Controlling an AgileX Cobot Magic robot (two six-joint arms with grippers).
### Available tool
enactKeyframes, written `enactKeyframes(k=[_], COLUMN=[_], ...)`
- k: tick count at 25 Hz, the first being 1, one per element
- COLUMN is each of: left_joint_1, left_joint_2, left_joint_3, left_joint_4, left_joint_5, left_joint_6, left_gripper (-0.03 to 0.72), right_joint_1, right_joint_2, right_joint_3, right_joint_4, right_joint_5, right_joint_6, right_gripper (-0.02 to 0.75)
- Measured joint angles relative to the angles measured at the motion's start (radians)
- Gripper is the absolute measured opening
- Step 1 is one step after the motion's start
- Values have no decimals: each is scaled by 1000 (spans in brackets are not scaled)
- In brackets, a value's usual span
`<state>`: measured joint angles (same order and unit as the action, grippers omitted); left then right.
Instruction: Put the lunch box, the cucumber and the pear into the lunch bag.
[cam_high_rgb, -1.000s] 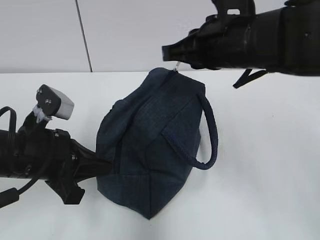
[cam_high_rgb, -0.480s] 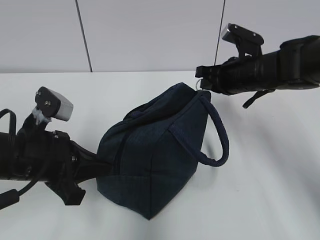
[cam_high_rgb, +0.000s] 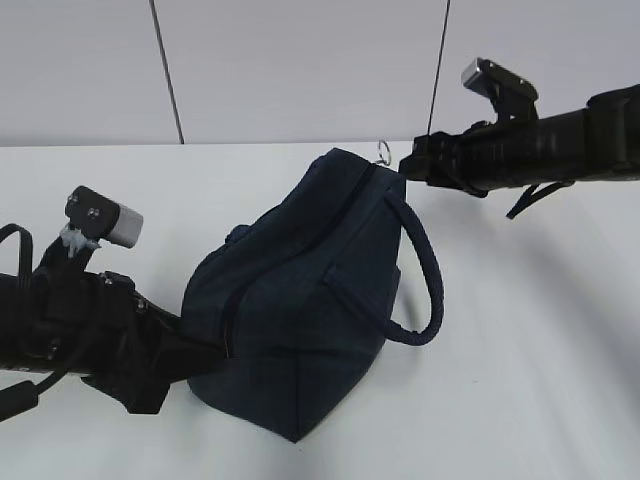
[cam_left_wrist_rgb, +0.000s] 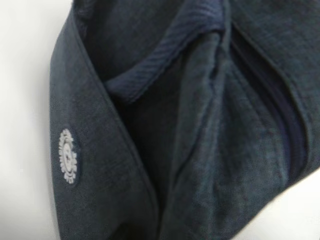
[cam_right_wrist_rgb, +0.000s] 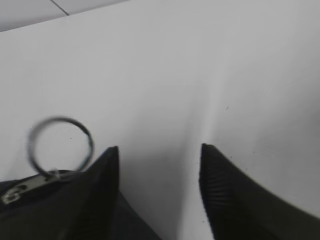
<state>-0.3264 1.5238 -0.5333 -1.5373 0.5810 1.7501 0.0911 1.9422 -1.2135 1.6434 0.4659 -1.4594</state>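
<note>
The dark navy lunch bag (cam_high_rgb: 300, 290) stands tilted on the white table (cam_high_rgb: 540, 330), zipped along its top, with its loop handle (cam_high_rgb: 428, 270) hanging to the right. My left gripper (cam_high_rgb: 212, 352) is pressed into the bag's lower left end and is opening, letting go of the fabric. The left wrist view is filled with bag fabric (cam_left_wrist_rgb: 200, 150) and the zipper (cam_left_wrist_rgb: 285, 125), so its fingers are hidden. My right gripper (cam_high_rgb: 406, 167) is open and empty beside the bag's top, and the metal zip pull ring (cam_high_rgb: 383, 150) stands free just left of it. In the right wrist view the gripper (cam_right_wrist_rgb: 159, 147) has its jaws apart, the ring (cam_right_wrist_rgb: 60, 119) left of them. The lunch box, cucumber and pear are out of view.
A pale wall with two dark seams (cam_high_rgb: 167, 75) rises behind the table. A small white round badge (cam_left_wrist_rgb: 67, 156) is sewn on the bag's side.
My right gripper pulled the zip pull to the right and down, then let go; the ring now stands free. The bag top dropped and settled. My left arm shifted slightly left and down.
</note>
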Motion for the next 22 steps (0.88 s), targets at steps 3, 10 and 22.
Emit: enactKeyframes(k=[3,10,22], left_joint_1=[0,0,0], left_joint_2=[-42,-306,-1036], left_joint_3=[8,10,-27], left_joint_4=[248,836,1369], left_joint_5=[-40,-38,292], left_joint_6=[-237,-952,-1591], left_gripper=[399,356,350], right_joint_1=[-7,-7,-7], right_joint_2=[-114,-368,-948], right_joint_3=[0,0,272], right_joint_4=[-243,-925,-1632], right_joint_5=[28,221,572], right_joint_6=[77,766,1393], right_gripper=[559,494,486])
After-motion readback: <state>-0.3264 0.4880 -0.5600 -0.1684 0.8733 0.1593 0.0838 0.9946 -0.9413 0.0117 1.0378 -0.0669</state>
